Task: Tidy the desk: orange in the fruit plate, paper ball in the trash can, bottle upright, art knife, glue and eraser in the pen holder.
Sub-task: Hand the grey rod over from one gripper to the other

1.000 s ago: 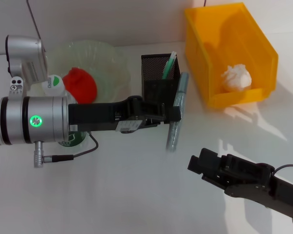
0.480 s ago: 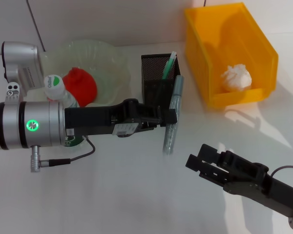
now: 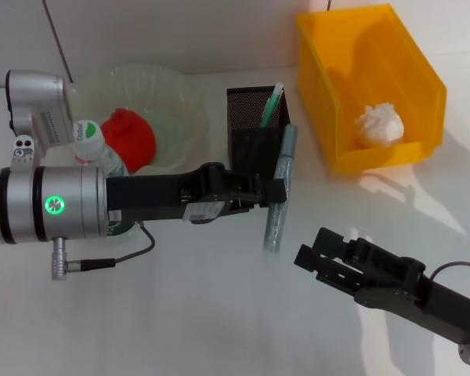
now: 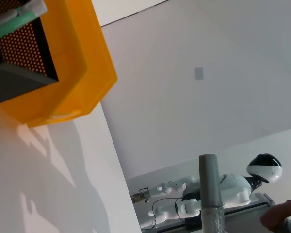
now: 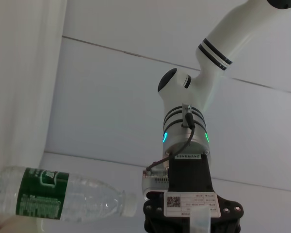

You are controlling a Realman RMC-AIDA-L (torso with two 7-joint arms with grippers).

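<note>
Currently my left pincer (image 3: 276, 188) is clamped on the grey art knife (image 3: 279, 192), holding it near-level just at 3 o'clock of the mesh pen holder (image 3: 247, 129) so my right pincer can take its free end; I judge insertion not yet done. My right pincer (image 3: 317, 262) hovers at 5 o'clock of the holder, well apart from it; its fingers are open. Orange (image 3: 129, 137) sits in the fruit plate (image 3: 184, 98), paper ball (image 3: 381, 121) in the yellow trash can (image 3: 317, 70), bottle (image 3: 98, 157) upright. Only the right wrist view shows the bottle's (image 5: 58, 199) full side; both the head view and the left wrist view show the knife's grey end (image 4: 209, 187).
</note>
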